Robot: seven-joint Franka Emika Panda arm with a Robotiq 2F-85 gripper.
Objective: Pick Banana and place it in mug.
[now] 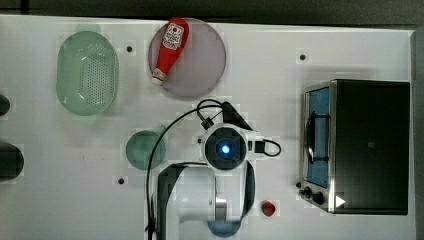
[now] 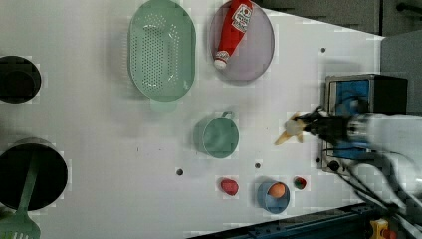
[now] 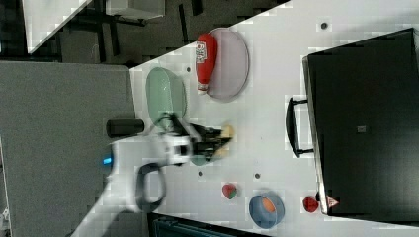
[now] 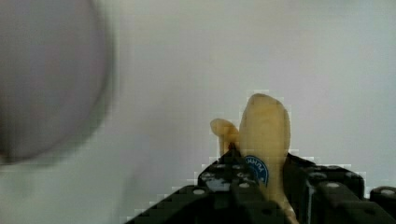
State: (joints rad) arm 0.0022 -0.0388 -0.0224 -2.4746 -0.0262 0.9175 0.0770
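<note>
A pale yellow banana [image 4: 264,133] with a blue sticker sits between my gripper's [image 4: 261,176] black fingers, which are shut on it. In the left view the banana [image 2: 290,133] hangs above the table, right of the teal mug [image 2: 219,138], with the gripper [image 2: 304,127] beside it. In the right view the banana [image 3: 226,139] pokes out of the gripper [image 3: 216,141], and the mug [image 3: 199,159] peeks out from behind the fingers. In the top view my wrist [image 1: 226,148] covers the banana, and the mug [image 1: 144,149] stands to the top view's left of it, upright and apart.
A pale green colander [image 1: 87,72] and a ketchup bottle [image 1: 170,49] on a grey plate [image 1: 200,65] lie at the back. A toaster oven [image 1: 357,145] stands at the top view's right. A blue bowl [image 2: 273,196] and small red fruits [image 2: 229,186] sit near the front edge.
</note>
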